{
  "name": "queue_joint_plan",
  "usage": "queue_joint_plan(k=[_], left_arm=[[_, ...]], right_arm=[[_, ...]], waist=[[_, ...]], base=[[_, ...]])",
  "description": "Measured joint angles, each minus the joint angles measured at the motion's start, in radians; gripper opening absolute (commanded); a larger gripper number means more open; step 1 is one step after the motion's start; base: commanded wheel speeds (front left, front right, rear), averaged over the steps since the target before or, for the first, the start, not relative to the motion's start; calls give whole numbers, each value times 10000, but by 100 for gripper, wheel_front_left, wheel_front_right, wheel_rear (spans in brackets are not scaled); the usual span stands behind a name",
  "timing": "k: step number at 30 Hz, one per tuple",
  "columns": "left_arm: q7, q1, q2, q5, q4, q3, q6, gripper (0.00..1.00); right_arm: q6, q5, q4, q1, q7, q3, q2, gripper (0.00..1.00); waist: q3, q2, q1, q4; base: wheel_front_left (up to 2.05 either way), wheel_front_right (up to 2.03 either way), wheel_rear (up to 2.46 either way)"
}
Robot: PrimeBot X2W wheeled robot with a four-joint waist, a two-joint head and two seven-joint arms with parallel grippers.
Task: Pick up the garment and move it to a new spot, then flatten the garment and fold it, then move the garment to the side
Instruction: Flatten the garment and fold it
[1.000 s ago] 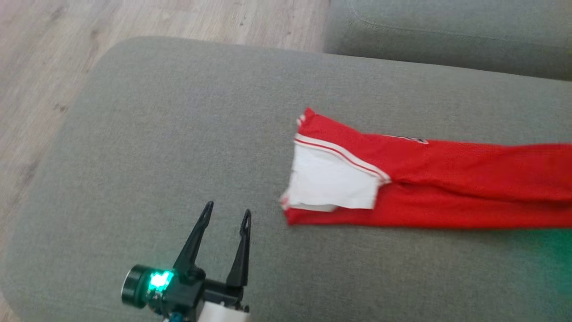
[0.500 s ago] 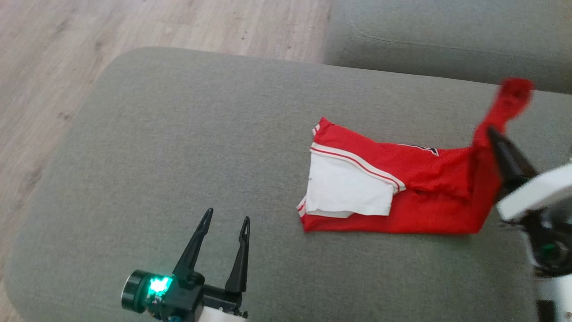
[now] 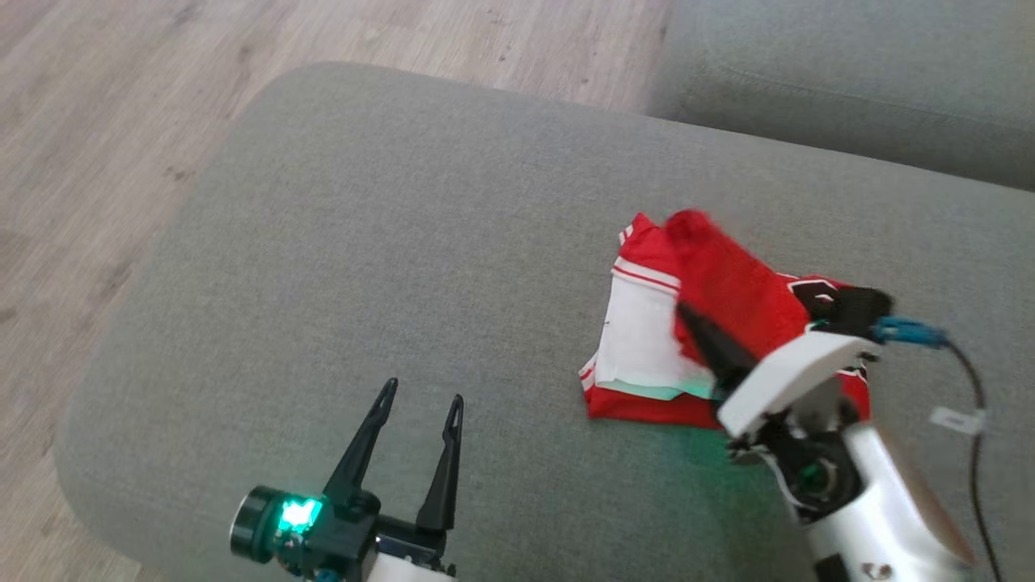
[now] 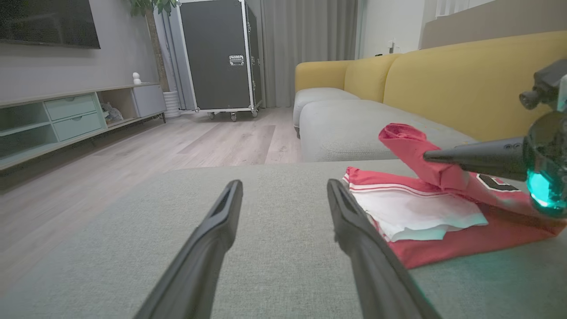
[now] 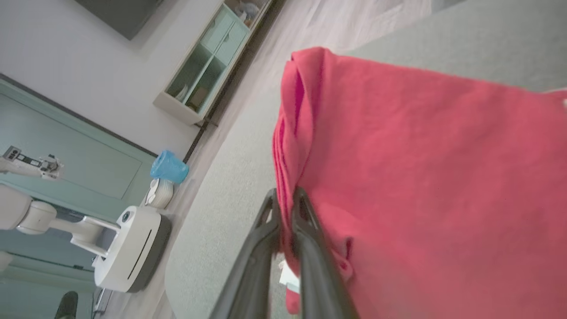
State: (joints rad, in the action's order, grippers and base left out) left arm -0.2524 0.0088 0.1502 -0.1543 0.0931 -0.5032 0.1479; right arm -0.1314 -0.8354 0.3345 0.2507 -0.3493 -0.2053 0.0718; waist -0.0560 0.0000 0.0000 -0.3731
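The low cabinet [image 4: 75, 115] along the wall, seen from the left wrist, has two pale green drawers and an open compartment beside them with something small and indistinct inside. The right wrist view also shows shelf compartments holding a few small items (too blurred to name). A black wheeled case [image 4: 221, 53] stands shut near the curtain.

There is one garment [image 3: 732, 283], red with a white panel [image 3: 639, 339] and white-striped trim. It lies on the right part of the large grey seat cushion [image 3: 404, 242]. Its lower layers lie flat on the cushion, while one red end is lifted and draped back over the rest.

There are two hands. The right hand [image 5: 283, 199] has its two dark fingers pressed together, clamped on that lifted red end, which hangs in folds over the fingertips. The left hand [image 3: 426, 390] hovers over bare cushion to the left of the garment, well apart from it. Its two fingers are spread and hold nothing, and a green light [image 3: 297, 513] glows at its wrist.

A second grey cushion [image 3: 849, 73] sits beyond the first. A yellow sofa back [image 4: 465, 79] rises behind both. A blue plastic bag lines a white bin on the floor.
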Motion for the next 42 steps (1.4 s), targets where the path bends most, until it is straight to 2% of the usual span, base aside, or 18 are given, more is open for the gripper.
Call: queue_joint_plan(k=[8,9,10,11,18,21,24,28,32,34,35,38,42], left_arm=[[0,-10,-128,96,61,207,-84,100],[0,-11,-153,146,75,217,-88,100],[0,-11,-174,157,94,232,-125,100],[0,-11,-196,157,127,245,-163,100],[0,7,-249,303,265,527,-163,100],[0,157,-324,42,290,821,-159,100],[0,524,-355,-201,313,1147,-155,100],[0,732,-376,-267,324,1375,-146,100],[0,755,-430,-265,276,1680,-144,100],[0,785,-468,-194,238,1802,-144,100],[0,882,-483,-65,163,1868,-146,100],[0,1282,-504,102,2,2128,-142,100],[0,1802,-539,132,-19,2383,-173,100]], right_arm=[[0,-871,1471,826,932,-1486,-54,0],[0,-1076,1592,922,1087,-1720,-56,12],[0,-1267,1693,1002,1204,-1958,-56,53],[0,-1406,1779,1077,1371,-2188,-58,100],[0,-1787,1801,1286,3126,-2922,4,100],[0,-1197,1722,1261,4261,-3099,416,100],[0,-247,1655,1113,5499,-3139,1179,100],[0,610,1659,593,5929,-2694,1653,100],[0,2631,792,-395,5973,-1292,1887,100],[0,3544,169,-960,5975,-391,1831,100],[0,4366,-385,-1702,5977,355,1638,100],[0,5139,-1043,-2915,6000,1124,1057,100],[0,5649,-1388,-4041,6000,1361,627,100]], waist=[[-198,0,1,-142],[-192,0,1,-138],[-181,0,1,-128],[-162,0,1,-113],[174,0,1,199],[417,0,0,430],[638,0,-1,741],[806,0,0,1104],[973,0,0,1565],[1081,0,0,1732],[1221,0,0,1843],[1410,0,-1,2018],[1599,0,-1,2210]], base=[[0,0,0],[0,0,0],[0,0,0],[0,0,0],[0,0,0],[0,0,0],[0,0,0],[0,0,0],[0,0,0],[0,0,0],[0,0,0],[0,0,0],[0,0,0]])
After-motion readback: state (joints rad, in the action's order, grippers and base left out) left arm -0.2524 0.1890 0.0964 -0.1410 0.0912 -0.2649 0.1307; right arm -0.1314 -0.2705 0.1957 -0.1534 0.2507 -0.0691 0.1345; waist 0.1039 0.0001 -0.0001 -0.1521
